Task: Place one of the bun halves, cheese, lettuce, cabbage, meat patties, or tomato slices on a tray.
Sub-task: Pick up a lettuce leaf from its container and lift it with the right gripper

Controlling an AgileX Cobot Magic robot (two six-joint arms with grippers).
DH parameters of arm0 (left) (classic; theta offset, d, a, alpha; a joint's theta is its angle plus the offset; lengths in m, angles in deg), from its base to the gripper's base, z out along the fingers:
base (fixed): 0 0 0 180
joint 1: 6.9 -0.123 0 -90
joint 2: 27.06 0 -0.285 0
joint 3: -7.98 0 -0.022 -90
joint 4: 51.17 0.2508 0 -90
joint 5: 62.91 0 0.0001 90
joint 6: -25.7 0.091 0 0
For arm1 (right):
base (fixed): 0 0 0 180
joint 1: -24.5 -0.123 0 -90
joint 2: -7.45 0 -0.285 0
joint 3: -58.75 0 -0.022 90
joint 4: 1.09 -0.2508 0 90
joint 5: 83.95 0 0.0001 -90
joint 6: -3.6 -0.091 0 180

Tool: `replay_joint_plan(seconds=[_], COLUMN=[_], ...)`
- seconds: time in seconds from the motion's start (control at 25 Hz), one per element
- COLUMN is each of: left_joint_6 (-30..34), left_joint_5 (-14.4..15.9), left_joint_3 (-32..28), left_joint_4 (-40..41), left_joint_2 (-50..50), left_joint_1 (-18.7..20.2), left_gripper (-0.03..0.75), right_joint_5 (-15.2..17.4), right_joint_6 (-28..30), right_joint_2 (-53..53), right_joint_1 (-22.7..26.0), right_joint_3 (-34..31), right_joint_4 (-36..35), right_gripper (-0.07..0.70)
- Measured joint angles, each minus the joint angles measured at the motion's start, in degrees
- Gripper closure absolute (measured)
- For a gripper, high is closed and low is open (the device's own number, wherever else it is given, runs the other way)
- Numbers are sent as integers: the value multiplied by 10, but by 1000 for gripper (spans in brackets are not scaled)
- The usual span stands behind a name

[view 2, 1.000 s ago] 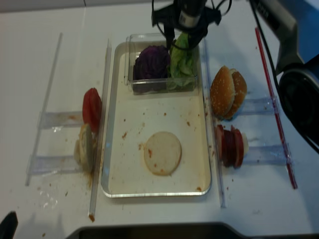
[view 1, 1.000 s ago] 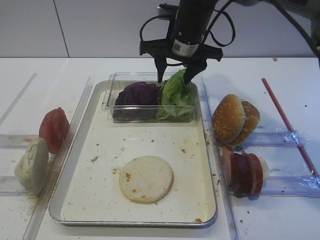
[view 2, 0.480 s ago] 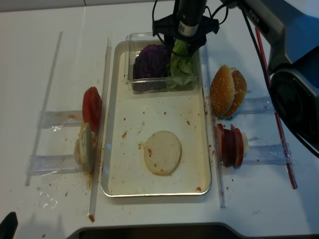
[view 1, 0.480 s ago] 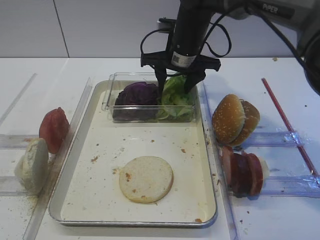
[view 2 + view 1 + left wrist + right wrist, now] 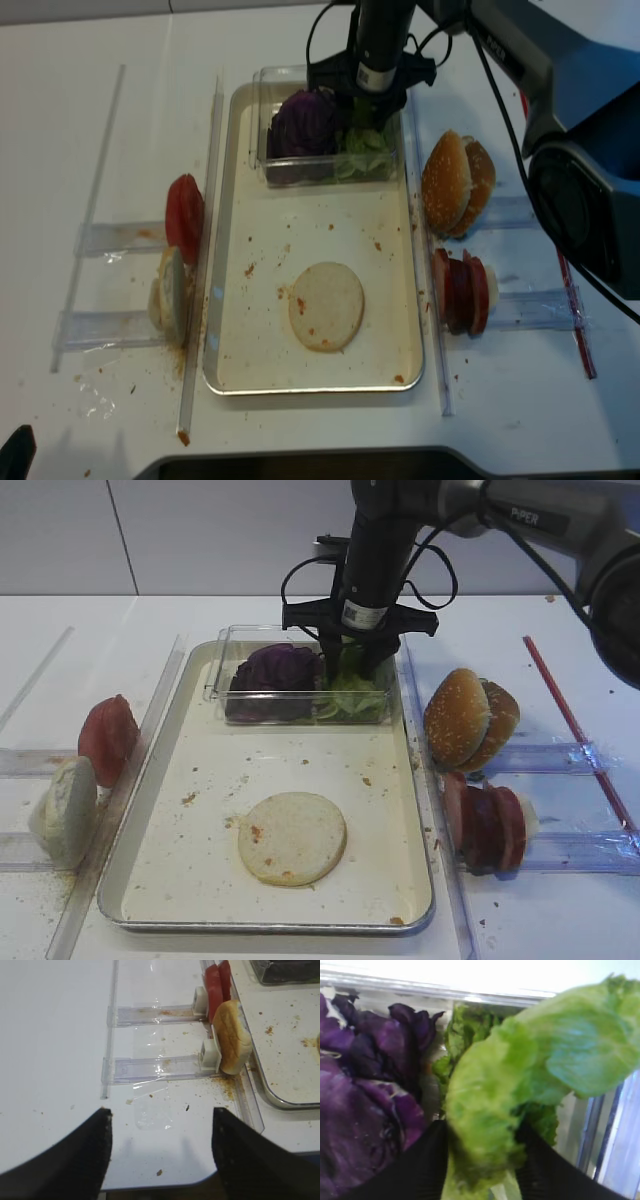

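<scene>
My right gripper (image 5: 352, 666) is down inside the clear plastic box (image 5: 222, 652) at the far end of the silver tray (image 5: 200, 875). Its black fingers (image 5: 427, 1160) press on both sides of the light green lettuce (image 5: 490, 1120), which fills the gap between them. The purple cabbage (image 5: 275, 670) lies just left of it in the same box. A flat pale bun disc (image 5: 292, 837) rests on the tray floor. My left gripper (image 5: 161, 1112) hangs open over the bare table near its front edge, holding nothing.
Sesame bun halves (image 5: 470, 720) and a row of red-brown slices (image 5: 488, 825) stand in clear racks right of the tray. A tomato slice (image 5: 107, 737) and a pale bun half (image 5: 68, 808) stand in racks on the left. A red stick (image 5: 570, 720) lies far right.
The right gripper has come down into the box and its jaws have narrowed onto the lettuce, pushing the leaf lower. The left arm has not moved.
</scene>
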Motion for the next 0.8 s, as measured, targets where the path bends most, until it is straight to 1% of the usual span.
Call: replay_joint_plan(seconds=[0.28,0.4,0.52,0.8], left_joint_6=[0,0,0,0], left_joint_5=[0,0,0,0], left_joint_3=[0,0,0,0], left_joint_4=[0,0,0,0], left_joint_2=[0,0,0,0], left_joint_1=[0,0,0,0], left_gripper=[293,293,293,293], right_joint_5=[0,0,0,0], right_joint_6=[0,0,0,0], right_joint_2=[0,0,0,10], right_joint_1=[0,0,0,0], right_joint_3=[2,3,3,3], right_joint_4=[0,0,0,-5], right_gripper=[486,549,568,571])
